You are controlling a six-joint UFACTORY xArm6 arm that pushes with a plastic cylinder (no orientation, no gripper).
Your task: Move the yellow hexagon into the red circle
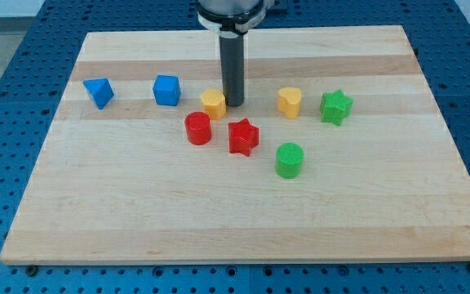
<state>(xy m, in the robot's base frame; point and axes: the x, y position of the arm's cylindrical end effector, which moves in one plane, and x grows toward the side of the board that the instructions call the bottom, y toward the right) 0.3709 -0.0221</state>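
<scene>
Yellow is the colour that matters here: the yellow hexagon (214,104) sits on the pale wooden surface (243,212), a little left of centre and towards the far half, with the red circle (197,128) just near-left of it, the two very close or perhaps already touching at their edges.

There is no pincer on this arm, so nothing is open, closed or gripping; the arm ends in a dark rod, and my tip (234,104) rests on the surface right beside the hexagon's right edge, seemingly in contact or a hair off it.

The risks, as I judge them, come from the push direction. The tip stands to the right of the hexagon, while the red circle lies to the near-left. A straight leftward shove would likely slide the hexagon past the far side of the circle, towards the blue cube (166,90). A push off the hexagon's centre line could spin it and let it slip around the tip. Pushing too hard may drive the red circle itself away to the near-left. The red star (243,136) lies just near of the tip, so any swing round towards the near side could knock it.

The other yellow block (290,102) sits to the right, well clear.
</scene>
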